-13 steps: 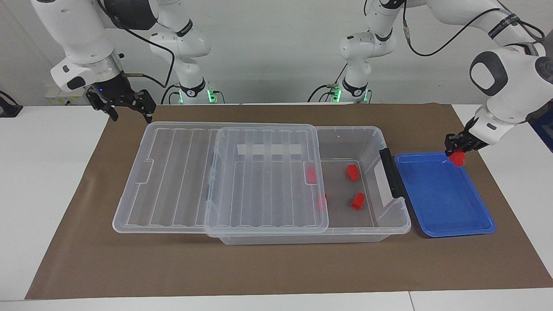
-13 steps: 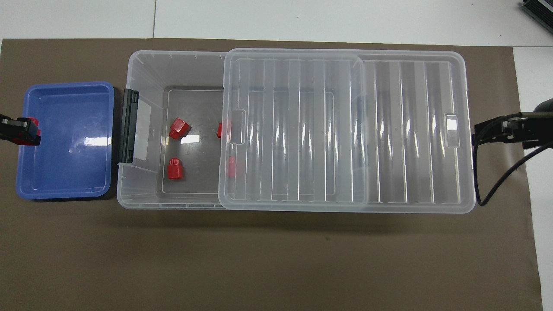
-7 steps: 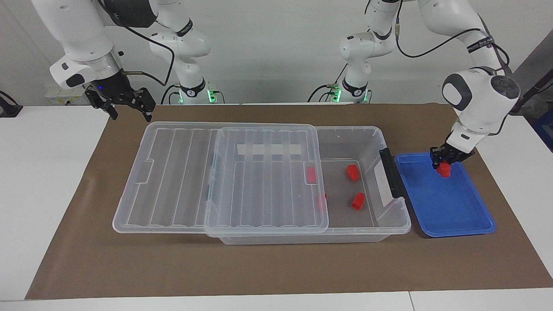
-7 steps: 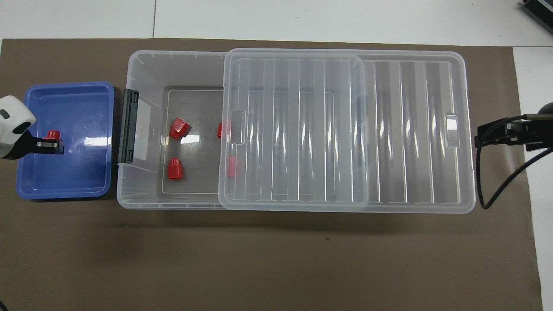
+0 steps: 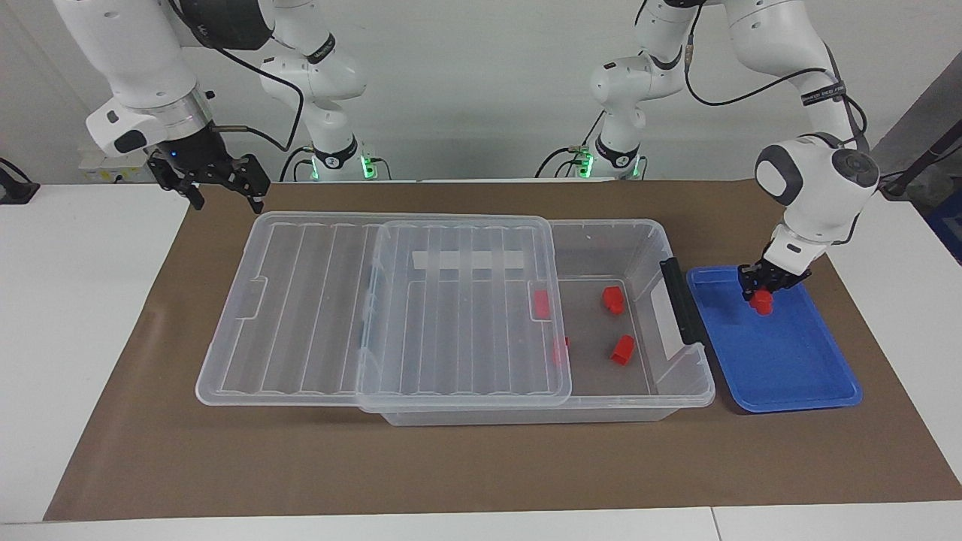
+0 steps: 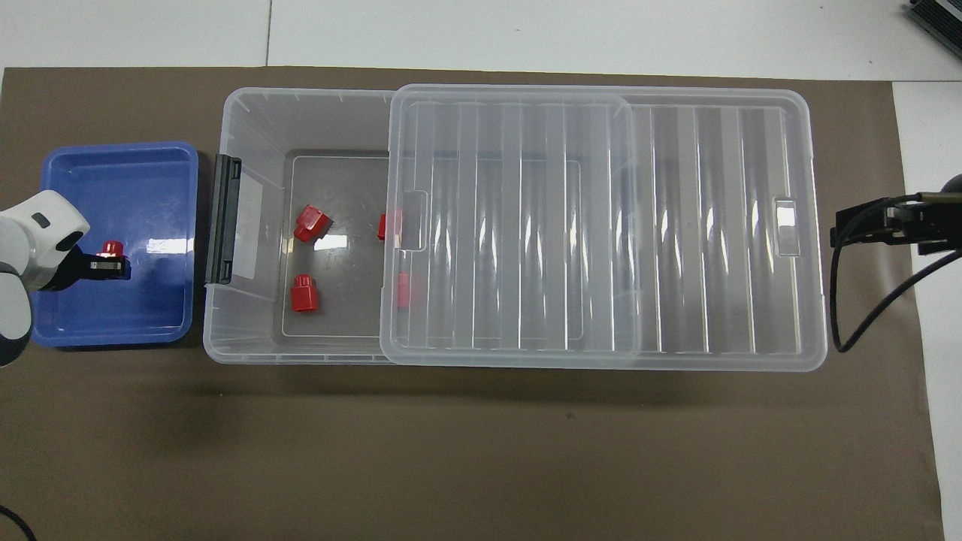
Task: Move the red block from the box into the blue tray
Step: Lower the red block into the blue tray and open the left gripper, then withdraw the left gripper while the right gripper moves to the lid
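My left gripper (image 5: 760,289) is shut on a red block (image 5: 763,302) and holds it above the blue tray (image 5: 782,361), over the part nearer to the robots. The block does not yet touch the tray floor. In the overhead view the left gripper (image 6: 113,264) and the block (image 6: 113,248) are over the tray (image 6: 113,319). The clear box (image 5: 639,231) stands beside the tray. Its lid (image 5: 301,300) is slid toward the right arm's end. Two red blocks (image 5: 612,298) (image 5: 622,349) lie in the uncovered part. My right gripper (image 5: 225,191) waits open above the mat by the lid's corner.
Two more red blocks (image 5: 541,303) (image 5: 560,352) show through the lid's edge. The box's black clip handle (image 5: 680,300) faces the tray. A brown mat (image 5: 451,466) covers the table. The right gripper (image 6: 838,233) hangs beside the lid's end.
My left gripper has carried the red block from over the tray's outer rim inward over the tray and lower. The right arm has barely moved.
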Controlling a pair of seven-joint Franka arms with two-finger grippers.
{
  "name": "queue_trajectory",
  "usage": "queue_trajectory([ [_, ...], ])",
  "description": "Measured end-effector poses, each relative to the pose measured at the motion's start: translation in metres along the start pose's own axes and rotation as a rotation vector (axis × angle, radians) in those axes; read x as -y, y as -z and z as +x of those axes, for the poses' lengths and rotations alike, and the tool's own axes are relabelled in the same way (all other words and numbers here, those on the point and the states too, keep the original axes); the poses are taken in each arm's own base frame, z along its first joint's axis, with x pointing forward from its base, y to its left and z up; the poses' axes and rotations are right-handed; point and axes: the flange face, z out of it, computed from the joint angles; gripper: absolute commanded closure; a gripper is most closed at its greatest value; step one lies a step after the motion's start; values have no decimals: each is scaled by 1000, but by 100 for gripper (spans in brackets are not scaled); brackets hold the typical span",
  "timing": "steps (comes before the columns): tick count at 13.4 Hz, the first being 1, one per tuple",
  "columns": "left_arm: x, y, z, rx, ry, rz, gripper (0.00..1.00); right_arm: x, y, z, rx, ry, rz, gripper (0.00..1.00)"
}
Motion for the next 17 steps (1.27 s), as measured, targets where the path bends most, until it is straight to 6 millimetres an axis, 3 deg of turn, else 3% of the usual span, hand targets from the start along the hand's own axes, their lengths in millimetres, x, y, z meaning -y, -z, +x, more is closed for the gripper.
queue_trajectory([
  [3, -2, -28, -5, -3, 31, 0, 92, -15, -21, 10, -33, -27, 1, 0],
  [6, -4, -39, -7, 4, 48, -3, 92, -37, -43, 25, -50, -51, -3, 0],
  [7, -5, -40, -7, 4, 52, -3, 92, -47, -51, 31, -57, -45, -5, 2],
  [8, -6, -41, -7, 3, 54, -3, 92, -55, -59, 36, -62, -43, -7, 18],
  [9, -6, -43, -9, -4, 55, -2, 80, -61, -67, 41, -67, -45, -9, 48],
  [10, -6, -44, -10, -13, 55, 0, 45, -64, -75, 45, -74, -48, -9, 91],
  [11, -6, -44, -11, -17, 55, 0, 21, -64, -84, 49, -84, -48, -10, 100],
  [12, -6, -44, -11, -18, 56, 1, 3, -64, -94, 52, -97, -48, -10, 100],
  [17, -8, -51, -15, -9, 54, -2, 0, -69, -134, 58, -117, -54, -11, 100],
])
